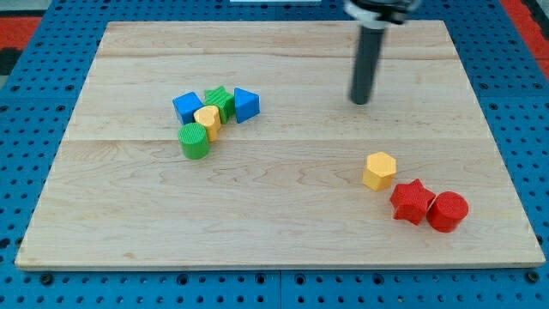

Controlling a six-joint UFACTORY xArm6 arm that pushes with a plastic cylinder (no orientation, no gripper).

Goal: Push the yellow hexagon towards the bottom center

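The yellow hexagon (379,170) lies on the wooden board (283,223) at the view's right, below the middle. A red star (412,202) sits just to its lower right, and a red cylinder (448,211) touches the star on the right. My tip (360,101) stands on the board above the hexagon and slightly to its left, well apart from it and touching no block.
A cluster sits at the view's left of centre: a blue cube (187,106), a green star (220,102), a blue triangular block (245,104), a small yellow block (207,119) and a green cylinder (195,140). Blue pegboard surrounds the board.
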